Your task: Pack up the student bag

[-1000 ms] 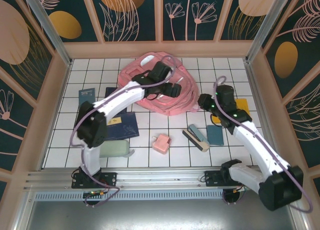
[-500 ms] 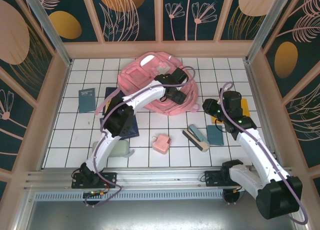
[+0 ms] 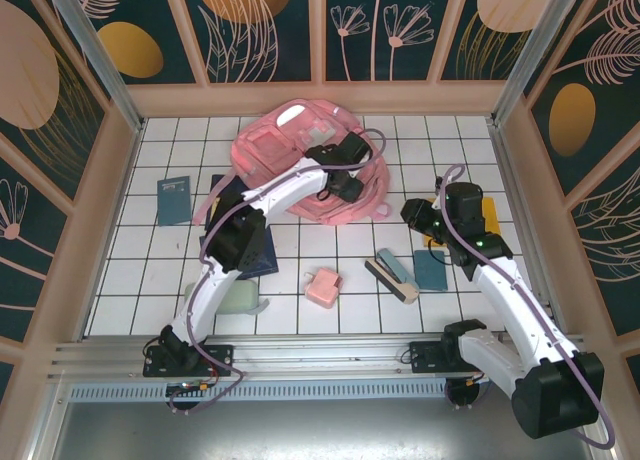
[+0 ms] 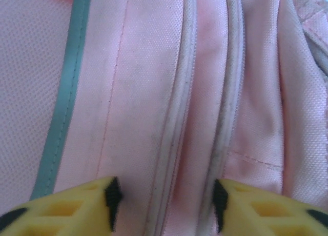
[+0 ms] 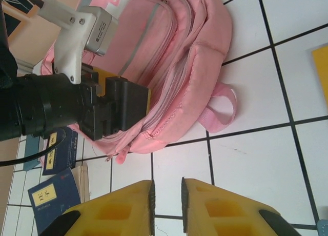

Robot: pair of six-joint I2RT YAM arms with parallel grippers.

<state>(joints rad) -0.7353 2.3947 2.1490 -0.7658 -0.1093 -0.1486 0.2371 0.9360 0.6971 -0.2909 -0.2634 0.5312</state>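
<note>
The student bag [image 3: 290, 150] is a big pink backpack lying flat at the back middle of the tiled table. My left gripper [image 3: 345, 187] is pressed down on its right side. In the left wrist view the bag's pink fabric [image 4: 143, 92] and two zip ridges run between the yellow fingers of my left gripper [image 4: 166, 205], which stand apart, open. My right gripper [image 3: 413, 212] hovers over bare tile just right of the bag. In the right wrist view the jaws of my right gripper [image 5: 166, 195] are a narrow slit apart with nothing between them, and the bag [image 5: 179, 56] lies ahead.
A small pink box [image 3: 322, 287], a long pencil case [image 3: 393, 275] and a teal booklet [image 3: 431, 270] lie in front. Blue books [image 3: 172, 200] and a dark blue one [image 3: 250, 252] sit left, a pale green pouch [image 3: 228, 298] near the front. A yellow item [image 3: 487, 212] is under the right arm.
My left arm's elbow has swung right and its jaws have narrowed over the bag. The bag has flattened and shifted back-left. The right gripper has barely moved.
</note>
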